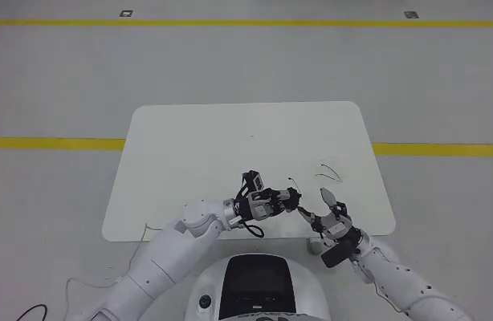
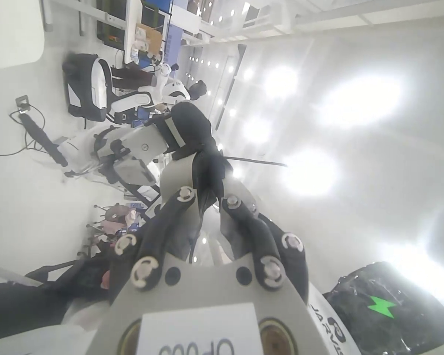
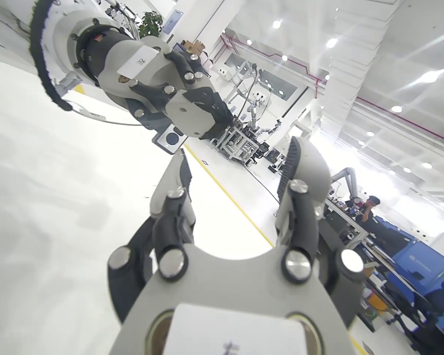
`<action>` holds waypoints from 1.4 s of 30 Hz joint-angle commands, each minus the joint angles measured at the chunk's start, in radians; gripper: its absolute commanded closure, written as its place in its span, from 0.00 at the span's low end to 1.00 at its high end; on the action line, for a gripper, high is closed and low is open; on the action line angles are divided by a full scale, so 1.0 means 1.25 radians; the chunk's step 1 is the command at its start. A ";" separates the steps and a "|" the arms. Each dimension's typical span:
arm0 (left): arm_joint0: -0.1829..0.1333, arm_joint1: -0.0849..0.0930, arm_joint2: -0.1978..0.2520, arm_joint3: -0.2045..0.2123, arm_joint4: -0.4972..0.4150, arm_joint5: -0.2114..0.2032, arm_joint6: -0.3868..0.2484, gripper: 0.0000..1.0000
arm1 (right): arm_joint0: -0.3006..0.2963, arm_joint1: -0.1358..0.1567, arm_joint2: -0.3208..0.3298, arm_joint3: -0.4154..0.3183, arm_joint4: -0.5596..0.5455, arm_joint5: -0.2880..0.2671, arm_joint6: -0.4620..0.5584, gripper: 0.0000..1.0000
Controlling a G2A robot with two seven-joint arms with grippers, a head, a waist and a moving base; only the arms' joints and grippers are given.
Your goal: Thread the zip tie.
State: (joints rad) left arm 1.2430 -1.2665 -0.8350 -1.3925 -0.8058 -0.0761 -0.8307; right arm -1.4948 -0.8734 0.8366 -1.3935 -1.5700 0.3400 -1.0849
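Hovering above the worktop's (image 1: 230, 144) near edge, left gripper (image 1: 297, 198) and right gripper (image 1: 333, 203) almost meet. From the left wrist, its jaws pinch the zip tie (image 2: 255, 161), tail jutting free. From the right wrist, those jaws gape empty; threading apparently not yet done.

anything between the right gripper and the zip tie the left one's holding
Nothing visible. The right gripper is open, close beside the left gripper, which is shut on the zip tie. Only open air above the table separates them.
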 commanded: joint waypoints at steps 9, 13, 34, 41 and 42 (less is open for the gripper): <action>0.000 0.000 0.000 0.000 0.000 0.000 0.000 1.00 | 0.012 -0.010 -0.009 0.006 0.000 -0.002 0.022 0.77; 0.000 0.000 0.000 0.000 0.000 0.000 0.000 1.00 | 0.024 -0.015 -0.018 0.012 0.000 -0.003 0.025 0.79; 0.000 0.000 0.000 0.000 0.000 0.000 0.000 1.00 | 0.048 -0.017 -0.045 0.021 0.000 0.000 0.023 0.91; 0.000 0.000 0.000 0.000 0.000 0.000 0.000 1.00 | 0.057 -0.015 -0.056 0.020 0.000 0.000 0.023 0.91; 0.000 0.000 0.000 0.000 0.000 0.000 0.000 1.00 | 0.057 -0.014 -0.057 0.019 0.000 0.000 0.024 0.91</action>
State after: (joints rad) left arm 1.2430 -1.2664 -0.8351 -1.3926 -0.8056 -0.0760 -0.8308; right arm -1.4238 -0.8916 0.7661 -1.3692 -1.5700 0.3400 -1.0555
